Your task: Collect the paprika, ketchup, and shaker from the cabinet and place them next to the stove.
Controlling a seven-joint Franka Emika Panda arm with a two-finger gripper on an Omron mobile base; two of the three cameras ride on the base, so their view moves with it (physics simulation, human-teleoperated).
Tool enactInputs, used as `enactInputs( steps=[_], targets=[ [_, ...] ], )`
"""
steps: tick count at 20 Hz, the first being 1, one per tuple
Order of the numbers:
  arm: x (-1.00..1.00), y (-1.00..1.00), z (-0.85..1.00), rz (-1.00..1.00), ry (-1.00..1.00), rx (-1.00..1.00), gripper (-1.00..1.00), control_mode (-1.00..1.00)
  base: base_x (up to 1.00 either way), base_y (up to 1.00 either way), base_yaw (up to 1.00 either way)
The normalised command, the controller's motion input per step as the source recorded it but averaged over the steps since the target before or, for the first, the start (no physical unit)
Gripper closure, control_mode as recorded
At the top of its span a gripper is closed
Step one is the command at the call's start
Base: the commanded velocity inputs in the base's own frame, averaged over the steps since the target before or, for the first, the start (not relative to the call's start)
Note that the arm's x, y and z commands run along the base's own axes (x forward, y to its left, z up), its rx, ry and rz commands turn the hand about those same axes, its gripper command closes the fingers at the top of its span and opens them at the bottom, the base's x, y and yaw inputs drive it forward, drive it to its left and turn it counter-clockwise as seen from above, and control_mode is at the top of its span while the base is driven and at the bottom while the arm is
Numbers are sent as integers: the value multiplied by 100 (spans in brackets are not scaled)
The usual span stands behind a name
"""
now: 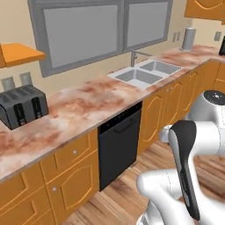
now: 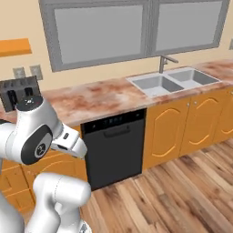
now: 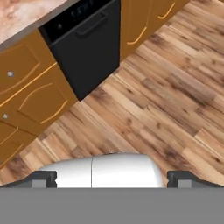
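My gripper [image 3: 113,179] is open, its two dark fingertips [image 3: 43,179] wide apart with nothing between them. It points down at the wooden floor in front of the black dishwasher [image 3: 85,41]. The arm is folded low in front of the base, away from the counter. A corner of an orange wall cabinet [image 1: 206,8] with an arched panel shows at the top right of the left base view; I cannot tell whether it is the task's cabinet. The paprika, ketchup, shaker and stove are out of view.
A marbled counter [image 1: 83,107] runs along the wall, with a dark toaster [image 1: 23,105] at the left and a double steel sink [image 1: 145,72] under the window. A grey cylinder [image 1: 189,38] stands far right. An orange shelf edge [image 1: 22,52] juts out above the toaster.
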Motion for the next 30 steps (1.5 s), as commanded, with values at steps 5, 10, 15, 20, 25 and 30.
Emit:
enactInputs(
  steps=[5,10,15,20,25,30],
  targets=[
    [0,0,0,0,0,0,-100,100,23,-38,-48],
    [0,0,0,0,0,0,-100,100,28,-42,-41],
    [0,0,0,0,0,0,-100,100,43,-37,-37],
    [0,0,0,0,0,0,-100,100,55,-33,-32],
    [0,0,0,0,0,0,-100,100,65,-23,-27],
    [0,0,0,0,0,0,-100,100,80,-7,-21]
  ],
)
